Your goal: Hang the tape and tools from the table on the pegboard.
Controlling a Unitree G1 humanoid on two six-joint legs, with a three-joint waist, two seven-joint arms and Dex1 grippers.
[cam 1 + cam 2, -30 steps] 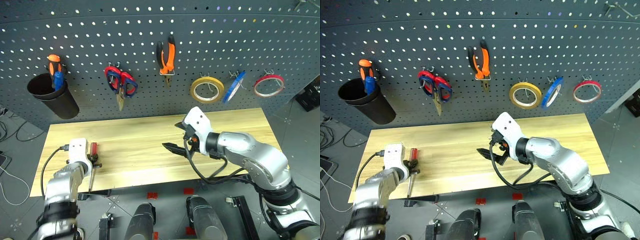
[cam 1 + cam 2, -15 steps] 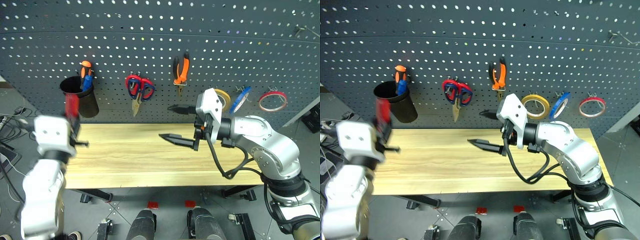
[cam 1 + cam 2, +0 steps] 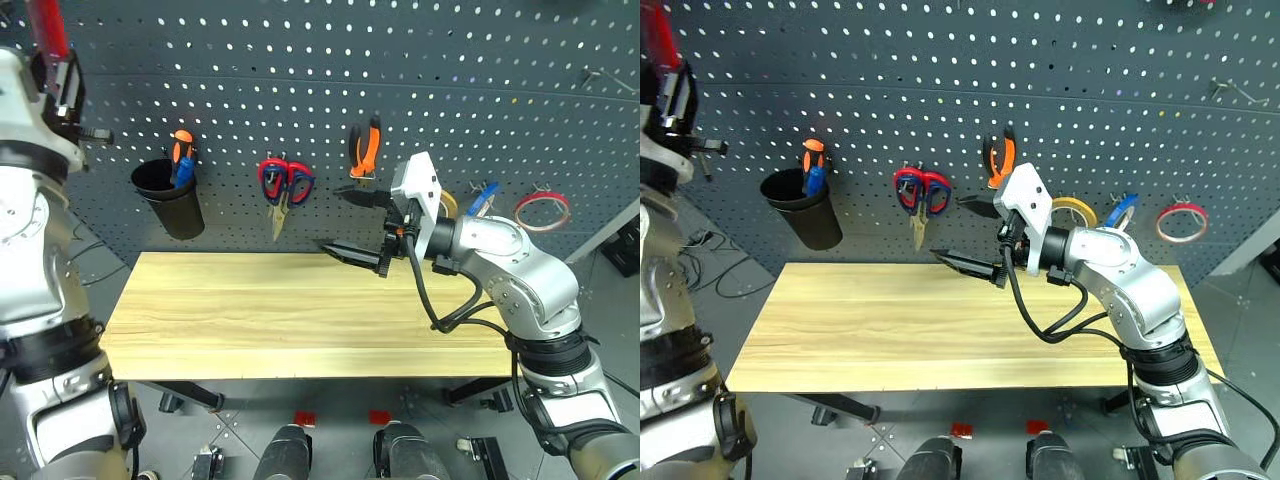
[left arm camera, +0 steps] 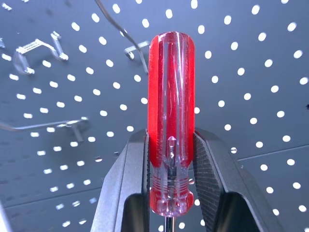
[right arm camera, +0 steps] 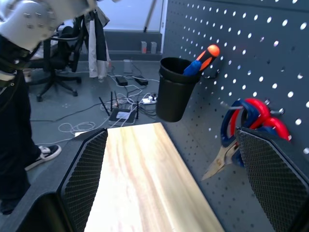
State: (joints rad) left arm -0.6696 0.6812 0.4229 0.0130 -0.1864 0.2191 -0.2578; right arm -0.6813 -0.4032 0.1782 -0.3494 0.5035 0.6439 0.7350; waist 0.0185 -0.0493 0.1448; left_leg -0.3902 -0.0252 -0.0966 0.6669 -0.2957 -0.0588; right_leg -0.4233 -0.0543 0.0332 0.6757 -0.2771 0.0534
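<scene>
With your left gripper (image 4: 170, 159) clamped on the screwdriver (image 4: 171, 121) before the pegboard (image 4: 251, 58) and the right gripper (image 3: 355, 222) spread empty, next seat it on a hook (image 4: 36, 48).

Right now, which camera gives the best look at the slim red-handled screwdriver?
The left wrist view: the slim red-handled screwdriver stands upright, its clear red handle clamped between the left gripper fingers, before the dark grey pegboard. The two eye views catch just a strip of red handle at the top left corner.
</scene>
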